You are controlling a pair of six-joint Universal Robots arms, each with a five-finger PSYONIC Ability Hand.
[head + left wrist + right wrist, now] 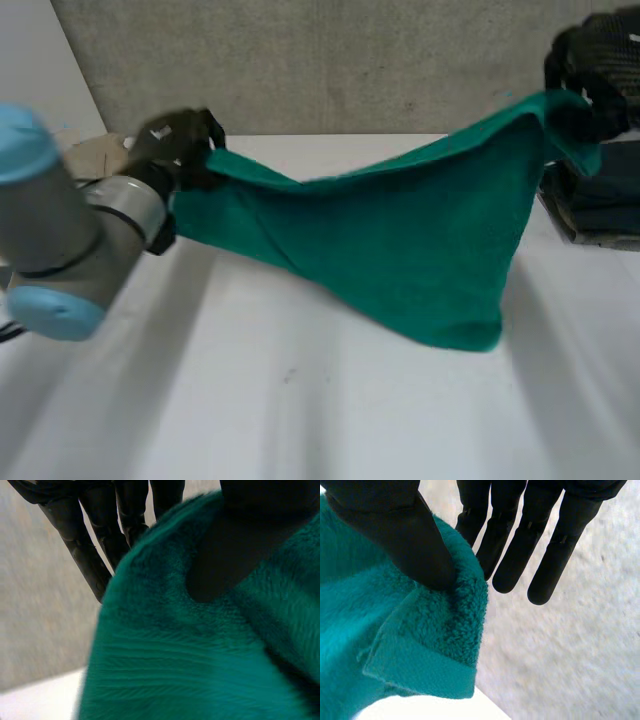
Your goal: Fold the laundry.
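Two black robot hands hold one green terry towel [400, 240] up over the white table [300, 410]. In the head view the left hand [190, 128] grips the cloth's top edge at one end and the right hand [592, 65] grips it higher at the other end, so the edge rises toward the right hand. The body of the towel hangs between them in a deep sag, its lowest fold close to the tabletop; whether it touches cannot be told. This view alone gives the room around it: bare table in front of and under the cloth, a grey wall [350, 60] behind, and a dark flat stack [600, 215] just beside the towel under the right hand. The left arm [60, 240] reaches inward with its wrist bent toward the cloth. In the left wrist view the left thumb [225, 555] presses down onto the pile near the towel's rounded edge while the left fingers [95, 555] run straight behind it, pinching the cloth between them. In the right wrist view the right thumb [410, 540] bears on a corner with a flat hemmed band, the nearest of the right fingers [515, 545] backing it; the others stretch straight past the edge, clear of the cloth, toward the wall.
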